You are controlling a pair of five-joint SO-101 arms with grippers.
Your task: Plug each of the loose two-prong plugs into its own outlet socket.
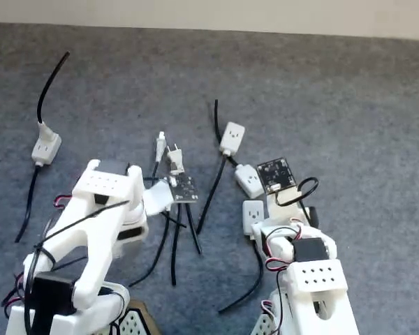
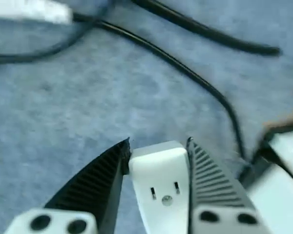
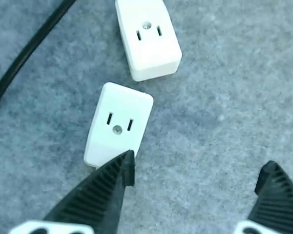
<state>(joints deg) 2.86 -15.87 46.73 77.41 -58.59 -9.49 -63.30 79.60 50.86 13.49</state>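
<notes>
The left gripper (image 2: 158, 145) is clamped on a white rectangular plastic outlet socket (image 2: 160, 183), slotted face up toward the wrist, long axis along the jaws; the right gripper (image 3: 200, 168) hangs spread wide by a second white socket block (image 3: 118, 124). To mate well, the held socket's slots should, I judge, square up with the small white two-prong plug (image 1: 174, 159) just beyond, prongs pointing away from the arms

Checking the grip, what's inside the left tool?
The left tool clamps a white socket, slot face showing. The socket's rear end and underside are hidden deeper in the tool.
</notes>
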